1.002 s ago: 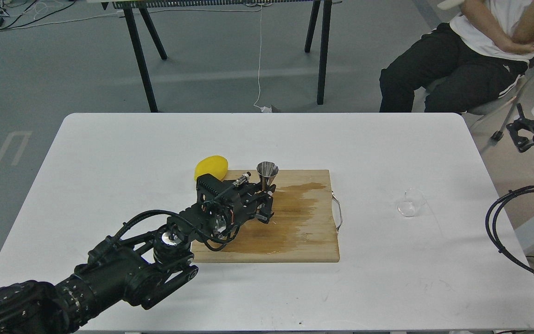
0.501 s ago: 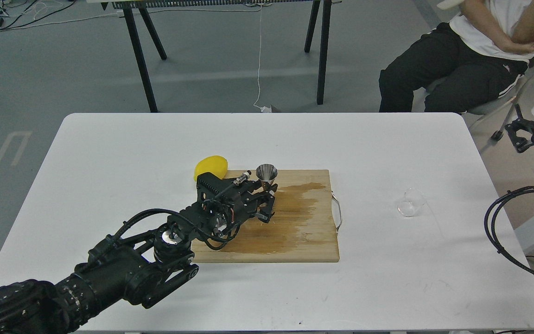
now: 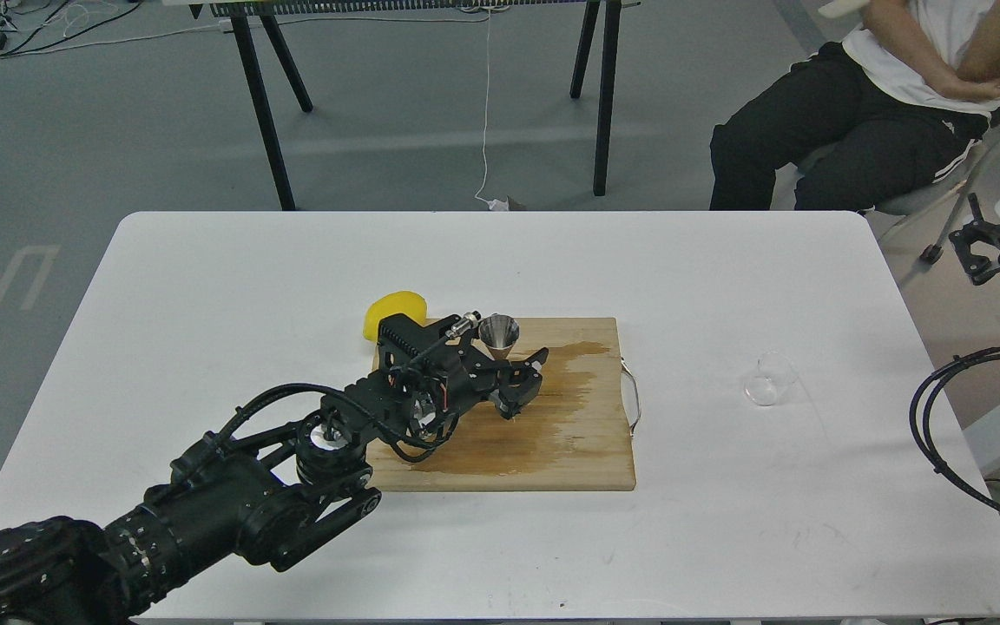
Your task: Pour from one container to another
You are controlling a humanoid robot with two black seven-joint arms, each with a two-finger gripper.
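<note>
The steel hourglass jigger [image 3: 498, 332] stands upright at the back of the wooden board [image 3: 569, 451], its lower cone hidden behind my left gripper [image 3: 524, 380]. That gripper is open, its fingers spread just right of and in front of the jigger, with nothing between them. On the white table, right of the board, sits the clear glass cup [image 3: 767, 379], far from both grippers. My right gripper [image 3: 979, 250] hangs off the table's right edge; it is small and dark.
A yellow lemon [image 3: 387, 311] lies behind my left wrist at the board's back left corner. A wet stain [image 3: 565, 399] covers the board's middle. The board has a metal handle [image 3: 634, 395] on its right. A seated person [image 3: 882, 95] is at the back right.
The jigger has sunk slightly onto the board. My left gripper's fingers have spread apart and the gripper has shifted right, away from the jigger. The right arm barely moved.
</note>
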